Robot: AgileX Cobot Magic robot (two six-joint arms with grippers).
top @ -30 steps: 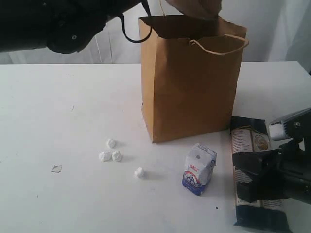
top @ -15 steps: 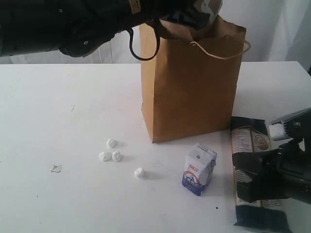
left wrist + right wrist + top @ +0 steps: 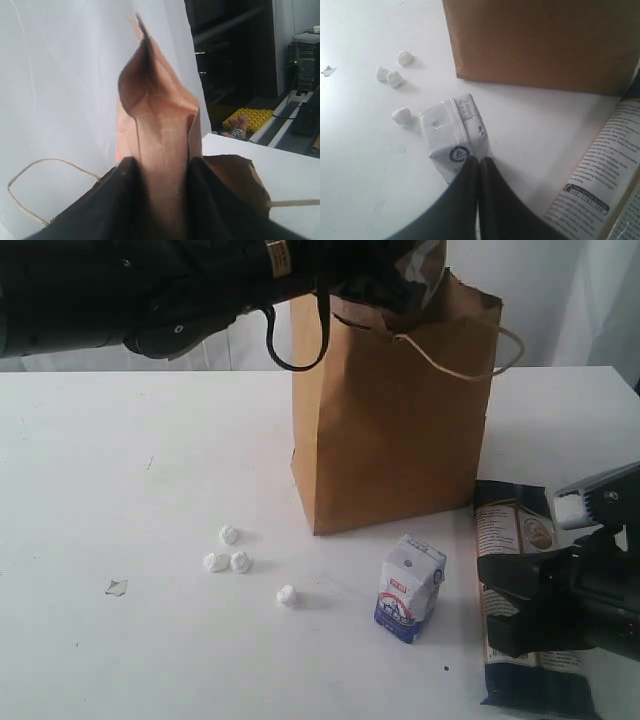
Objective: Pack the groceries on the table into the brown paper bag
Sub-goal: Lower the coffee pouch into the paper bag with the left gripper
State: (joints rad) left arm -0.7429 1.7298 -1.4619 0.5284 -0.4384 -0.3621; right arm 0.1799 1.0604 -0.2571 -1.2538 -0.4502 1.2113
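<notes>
Left gripper (image 3: 161,172) pinches the brown pouch (image 3: 155,115) in part-open jaws above the paper bag (image 3: 390,430) mouth. Right gripper (image 3: 479,162) jaws pressed together, empty, near the carton (image 3: 451,127) at the bag's 5 o'clock. Noodle packet (image 3: 510,530) at carton's 3 o'clock.

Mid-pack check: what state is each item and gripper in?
brown paper bag: upright, top open.
brown foil pouch: gripped, at the bag's mouth.
left gripper: part-open, holding the pouch.
small white-blue carton: standing on the table, free.
long dark noodle packet: lying flat, free.
right gripper: shut, empty.
</notes>
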